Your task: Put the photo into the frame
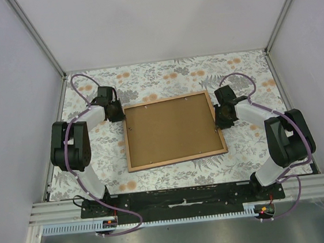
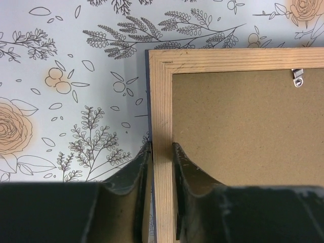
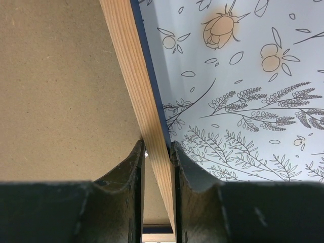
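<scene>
Right gripper pinched frame rail, lower centre; left gripper straddled opposite rail, grip unclear; backing panel fitted.

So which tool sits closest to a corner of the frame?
The left tool: it straddles a rail of the frame right beside a corner, while the right tool straddles the opposite rail roughly midway along.
</scene>
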`<control>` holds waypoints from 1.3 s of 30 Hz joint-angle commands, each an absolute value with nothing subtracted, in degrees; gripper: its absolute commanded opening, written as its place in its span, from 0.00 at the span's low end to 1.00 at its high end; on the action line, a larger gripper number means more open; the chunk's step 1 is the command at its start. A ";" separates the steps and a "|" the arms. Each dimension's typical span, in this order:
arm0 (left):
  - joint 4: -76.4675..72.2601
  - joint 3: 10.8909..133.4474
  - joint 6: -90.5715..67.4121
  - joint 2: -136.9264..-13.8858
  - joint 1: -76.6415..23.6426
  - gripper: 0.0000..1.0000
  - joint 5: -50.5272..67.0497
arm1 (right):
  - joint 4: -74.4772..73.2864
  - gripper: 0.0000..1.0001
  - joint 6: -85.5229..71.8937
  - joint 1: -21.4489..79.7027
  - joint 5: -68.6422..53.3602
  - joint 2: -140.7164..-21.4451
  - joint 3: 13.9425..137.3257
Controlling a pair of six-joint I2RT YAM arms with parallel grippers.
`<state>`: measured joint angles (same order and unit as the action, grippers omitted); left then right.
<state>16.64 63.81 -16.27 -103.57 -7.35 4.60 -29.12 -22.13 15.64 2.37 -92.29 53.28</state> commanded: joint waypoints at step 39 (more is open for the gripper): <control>15.29 53.17 -29.18 -95.89 -15.73 0.63 -10.72 | -27.60 0.00 -24.43 15.82 1.76 -93.08 53.96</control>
